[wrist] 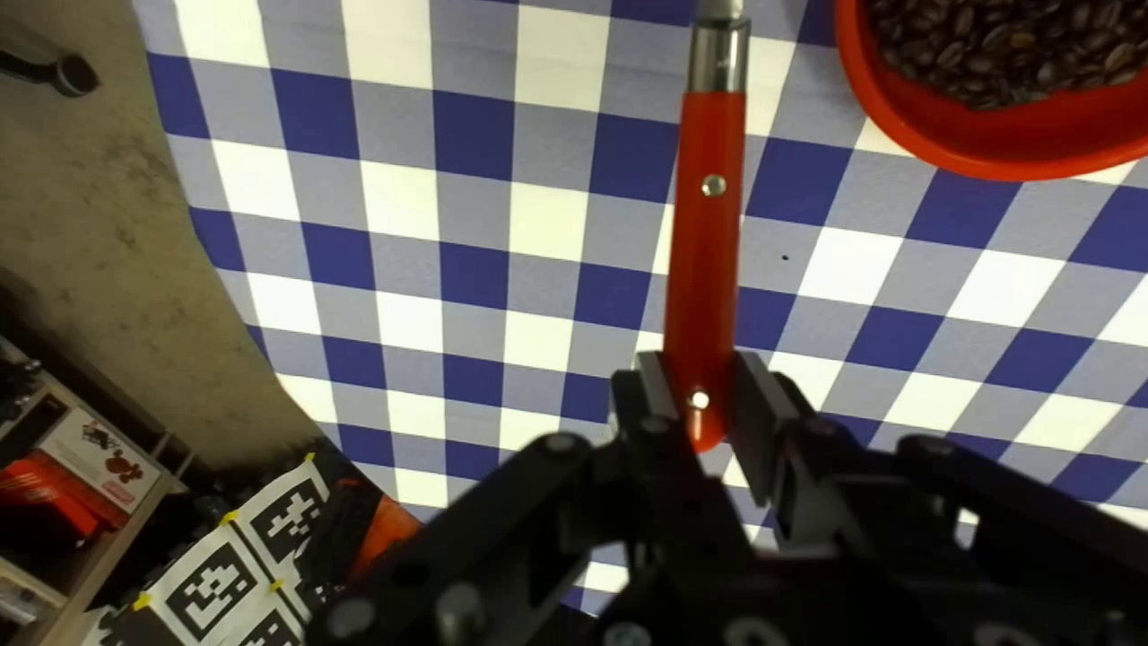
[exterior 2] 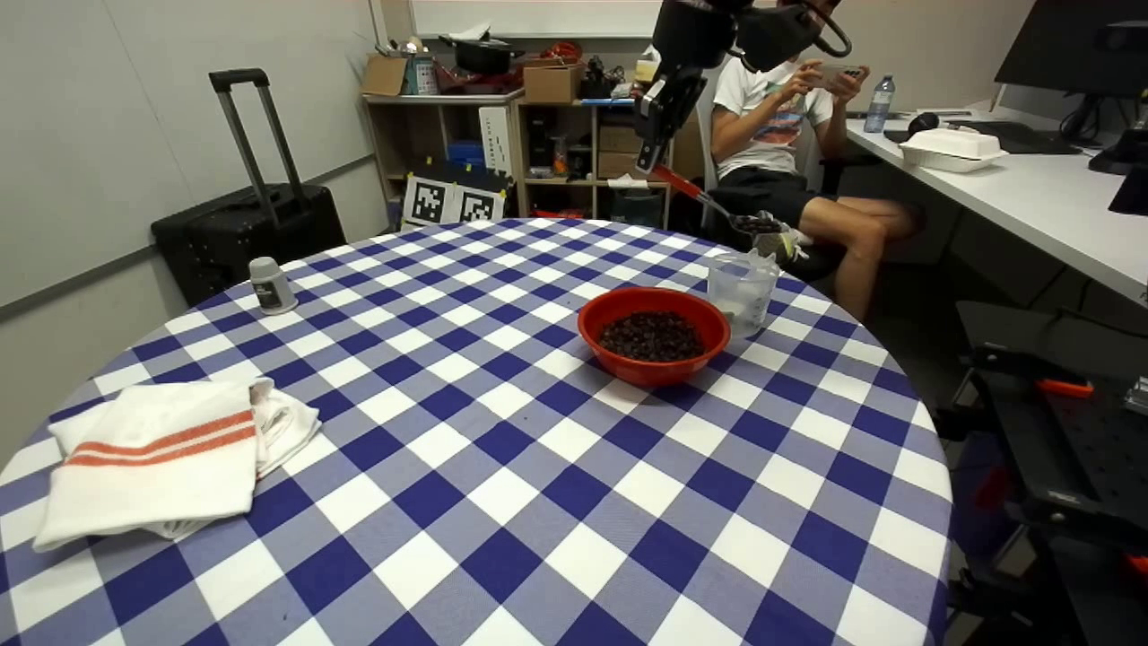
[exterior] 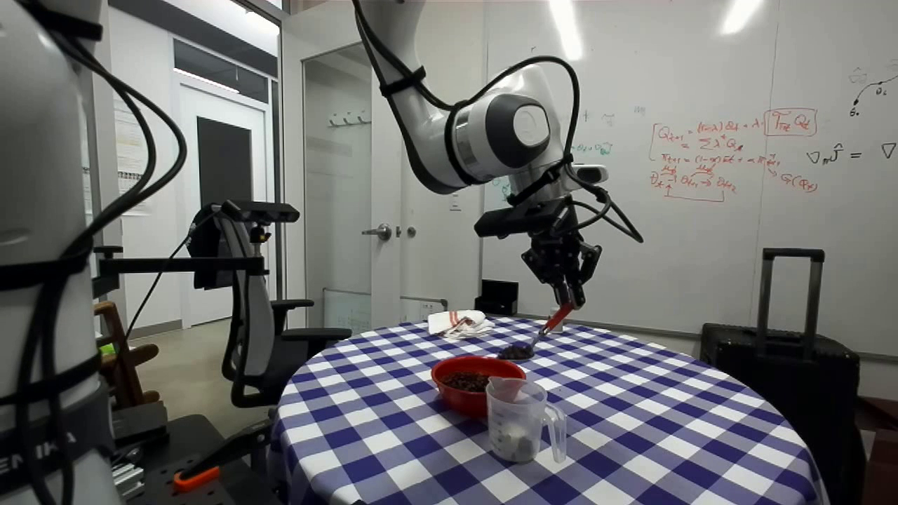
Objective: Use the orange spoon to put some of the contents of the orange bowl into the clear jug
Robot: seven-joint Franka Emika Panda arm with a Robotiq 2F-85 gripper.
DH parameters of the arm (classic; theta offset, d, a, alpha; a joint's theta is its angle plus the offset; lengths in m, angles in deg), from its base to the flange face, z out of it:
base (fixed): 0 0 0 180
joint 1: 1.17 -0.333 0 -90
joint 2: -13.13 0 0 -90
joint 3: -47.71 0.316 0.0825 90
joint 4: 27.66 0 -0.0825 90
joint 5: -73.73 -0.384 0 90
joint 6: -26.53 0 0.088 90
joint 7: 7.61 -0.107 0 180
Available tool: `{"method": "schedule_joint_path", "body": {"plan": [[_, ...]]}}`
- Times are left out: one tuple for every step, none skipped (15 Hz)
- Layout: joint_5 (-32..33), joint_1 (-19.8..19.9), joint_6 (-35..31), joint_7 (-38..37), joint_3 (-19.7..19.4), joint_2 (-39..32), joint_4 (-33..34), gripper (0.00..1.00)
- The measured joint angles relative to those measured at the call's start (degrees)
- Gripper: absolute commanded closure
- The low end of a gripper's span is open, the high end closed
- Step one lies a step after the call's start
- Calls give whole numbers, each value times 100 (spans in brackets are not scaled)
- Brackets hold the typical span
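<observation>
Two rivets shine on the red handle of the orange spoon; the jaws pinch its end. Its metal head, loaded with dark beans, is in the air above the table, near the clear jug.

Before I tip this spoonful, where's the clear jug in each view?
In an exterior view: the clear jug, low, slightly right of centre.
In an exterior view: the clear jug, right of centre, near mid-height.
Wrist view: not in it.
Shared landmark: the orange bowl, upper right corner there, visible in all three.
</observation>
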Motion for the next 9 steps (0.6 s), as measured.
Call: {"method": "schedule_joint_path", "body": {"plan": [[292,-60,-29,-298,-113,-11,3,95],[588,-122,-40,-607,-221,-19,6,95],[867,-183,-40,-900,-318,-21,11,95],[1125,-243,-40,-1178,-403,-22,14,95],[1338,-295,-40,-1418,-464,-23,14,95],[1510,-340,-40,-1626,-502,-27,14,95],[1668,-387,-39,-1818,-533,-34,14,95],[1850,-440,-36,-2027,-566,-45,18,95],[2113,-506,-21,-2292,-621,-60,32,95]]}}
